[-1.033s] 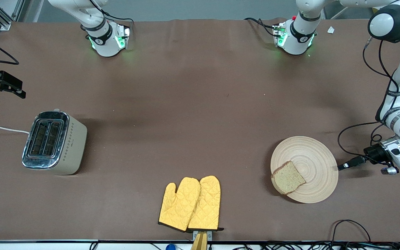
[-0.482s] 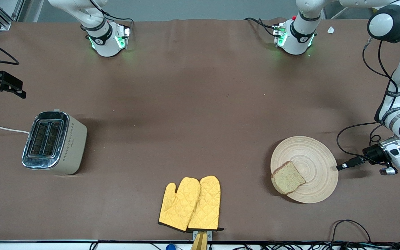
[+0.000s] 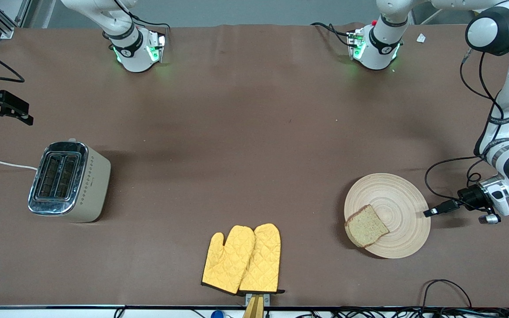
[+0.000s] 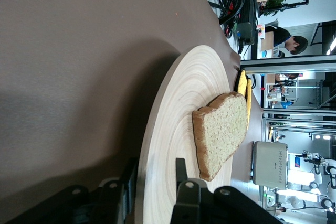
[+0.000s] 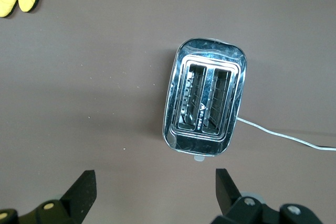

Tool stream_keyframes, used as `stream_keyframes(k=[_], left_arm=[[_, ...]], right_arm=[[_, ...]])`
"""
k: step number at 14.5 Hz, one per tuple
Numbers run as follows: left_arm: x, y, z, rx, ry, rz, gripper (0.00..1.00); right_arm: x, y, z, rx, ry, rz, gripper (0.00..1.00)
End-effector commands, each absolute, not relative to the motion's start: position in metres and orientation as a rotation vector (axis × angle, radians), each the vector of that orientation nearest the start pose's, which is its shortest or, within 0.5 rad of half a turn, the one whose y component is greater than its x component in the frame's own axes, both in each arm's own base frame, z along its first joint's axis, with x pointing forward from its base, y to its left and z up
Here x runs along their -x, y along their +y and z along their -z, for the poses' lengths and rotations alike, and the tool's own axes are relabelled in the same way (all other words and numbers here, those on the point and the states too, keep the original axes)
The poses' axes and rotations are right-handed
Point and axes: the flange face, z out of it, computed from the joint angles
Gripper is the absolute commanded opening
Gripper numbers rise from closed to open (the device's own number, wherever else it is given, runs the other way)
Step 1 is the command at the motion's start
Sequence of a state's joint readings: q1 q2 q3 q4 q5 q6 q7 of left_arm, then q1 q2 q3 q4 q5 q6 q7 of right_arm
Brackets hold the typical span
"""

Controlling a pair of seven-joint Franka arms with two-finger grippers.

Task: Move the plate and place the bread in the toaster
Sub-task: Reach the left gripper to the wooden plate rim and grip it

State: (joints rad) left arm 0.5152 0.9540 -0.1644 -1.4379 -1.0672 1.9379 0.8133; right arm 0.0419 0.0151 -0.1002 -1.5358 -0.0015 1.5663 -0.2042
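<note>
My left gripper is low at the rim of the plate, on the side toward my left arm's end of the table. I cannot tell whether it has clamped the rim or is loose. The plate lies near the table's front edge, toward the left arm's corner. The bread lies flat on the part of the plate nearest the toaster, its crust reaching the rim.

My right gripper waits with jaws spread wide and empty, up in the air over the table's edge at the right arm's end. The toaster stands upright near that edge, both slots empty. Its cord runs off over the edge. Two yellow mitts lie side by side at the middle of the front edge.
</note>
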Motion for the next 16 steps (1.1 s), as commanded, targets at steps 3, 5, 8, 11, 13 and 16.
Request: stream_keyframes(k=[3,5,8,11,13,16], left_arm=[[-0.665,0.203,-0.125,-2.033,0.239,-0.27,0.26],[-0.663,0.205,-0.125,-2.04,0.228,-0.271,0.15],[-0.663,0.205,-0.124,-2.06,0.195,-0.269,0.09],[-0.664,0.204,-0.126,-2.065,0.186,-0.269,0.01],[-0.666,0.199,-0.134,-2.102,0.121,-0.243,0.0],[-0.676,0.166,-0.172,-2.047,0.001,-0.194,0.01]], right_arm=[[-0.554,-0.03,-0.633,3.138,-0.214,0.024,1.0],[-0.554,-0.031,-0.633,3.138,-0.212,0.024,1.0],[-0.554,-0.031,-0.633,3.138,-0.212,0.024,1.0],[-0.554,-0.031,-0.634,3.137,-0.212,0.026,1.0],[-0.555,-0.031,-0.634,3.136,-0.227,0.038,1.0],[-0.555,-0.028,-0.635,3.138,-0.236,0.043,1.0]])
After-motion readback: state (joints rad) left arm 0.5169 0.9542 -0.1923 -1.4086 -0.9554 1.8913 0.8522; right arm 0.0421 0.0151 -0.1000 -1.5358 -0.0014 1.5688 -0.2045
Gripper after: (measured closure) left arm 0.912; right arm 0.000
